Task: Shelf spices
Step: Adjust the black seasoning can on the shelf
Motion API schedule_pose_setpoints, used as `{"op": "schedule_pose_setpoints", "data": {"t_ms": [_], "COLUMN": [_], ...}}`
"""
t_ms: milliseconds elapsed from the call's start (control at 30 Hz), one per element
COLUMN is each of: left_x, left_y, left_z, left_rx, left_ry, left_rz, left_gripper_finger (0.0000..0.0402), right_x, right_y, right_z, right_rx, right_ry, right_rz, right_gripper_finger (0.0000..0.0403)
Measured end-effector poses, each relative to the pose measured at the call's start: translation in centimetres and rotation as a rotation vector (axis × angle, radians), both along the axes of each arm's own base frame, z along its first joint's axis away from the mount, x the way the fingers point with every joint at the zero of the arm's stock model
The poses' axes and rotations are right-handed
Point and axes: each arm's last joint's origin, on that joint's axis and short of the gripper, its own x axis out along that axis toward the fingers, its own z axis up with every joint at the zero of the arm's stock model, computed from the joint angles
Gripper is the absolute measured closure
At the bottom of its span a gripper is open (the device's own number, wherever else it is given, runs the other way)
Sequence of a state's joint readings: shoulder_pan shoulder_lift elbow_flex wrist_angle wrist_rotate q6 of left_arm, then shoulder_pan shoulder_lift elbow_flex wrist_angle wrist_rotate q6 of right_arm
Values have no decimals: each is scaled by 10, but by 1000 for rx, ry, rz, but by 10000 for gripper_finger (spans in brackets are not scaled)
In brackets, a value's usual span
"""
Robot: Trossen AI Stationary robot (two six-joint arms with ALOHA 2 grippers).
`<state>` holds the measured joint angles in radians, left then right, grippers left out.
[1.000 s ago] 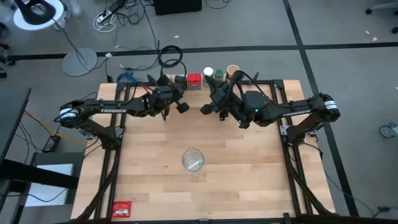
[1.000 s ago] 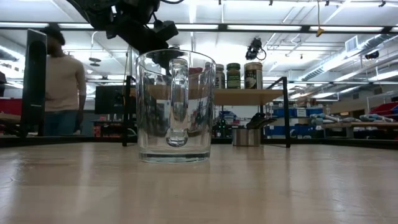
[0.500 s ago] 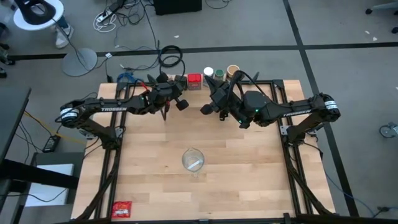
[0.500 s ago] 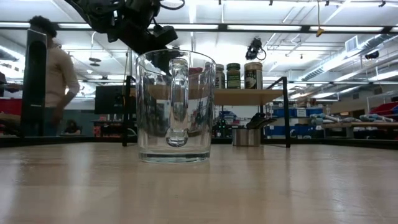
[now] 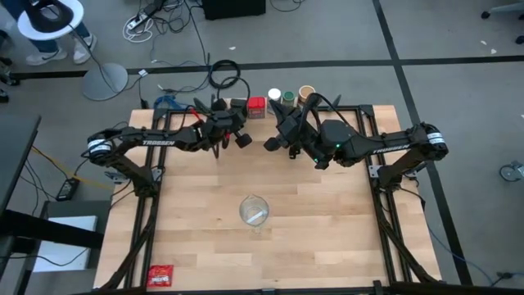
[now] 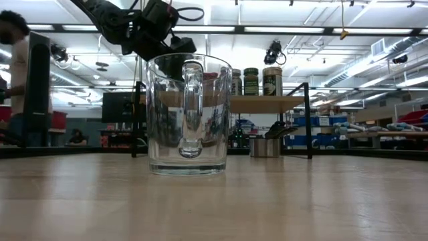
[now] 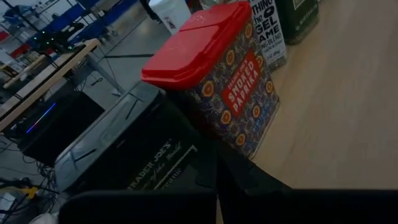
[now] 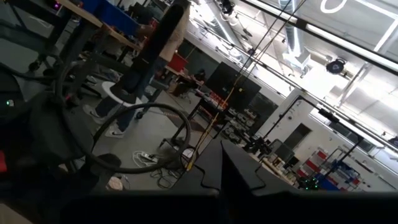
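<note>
The shelf [image 5: 327,108] stands at the table's far edge; its plank top [image 6: 267,104] carries the spices. From the left they are a dark tin with a grey lid [image 7: 124,168], the red tin [image 7: 214,81] [image 5: 255,106], then the white-lidded [image 5: 274,97], green-lidded [image 5: 288,99] and tan-lidded [image 5: 307,93] jars. No tiny brownish jar shows. My left gripper [image 7: 216,186] [image 5: 232,131] is shut and hovers just in front of the dark tin and red tin. My right gripper [image 8: 221,168] [image 5: 273,141] is shut too, raised near the shelf's middle.
A clear glass mug [image 5: 255,211] [image 6: 189,114] stands mid-table, close to the low camera and hiding part of the shelf. A flat red packet [image 5: 160,275] lies at the near left corner. A small grey pot [image 6: 265,147] sits under the shelf. A person [image 6: 17,73] stands beyond the table.
My left gripper has come down a little, staying in front of the tins. The person behind the table has walked off to the left. My right arm has kept still.
</note>
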<state>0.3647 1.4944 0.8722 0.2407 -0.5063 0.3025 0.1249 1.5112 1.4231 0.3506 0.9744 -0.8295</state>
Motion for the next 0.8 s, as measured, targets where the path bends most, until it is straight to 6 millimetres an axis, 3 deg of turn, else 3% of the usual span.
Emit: {"op": "schedule_pose_setpoints", "data": {"t_ms": [800], "left_x": [-3], "left_y": [9], "left_z": [3], "left_rx": [18], "left_ry": [-23], "left_rz": [42], "left_gripper_finger": [400], "right_x": [0], "right_y": [0], "right_z": [-1], "right_rx": [-1], "right_ry": [9], "right_rz": [0], "right_gripper_finger": [403]}}
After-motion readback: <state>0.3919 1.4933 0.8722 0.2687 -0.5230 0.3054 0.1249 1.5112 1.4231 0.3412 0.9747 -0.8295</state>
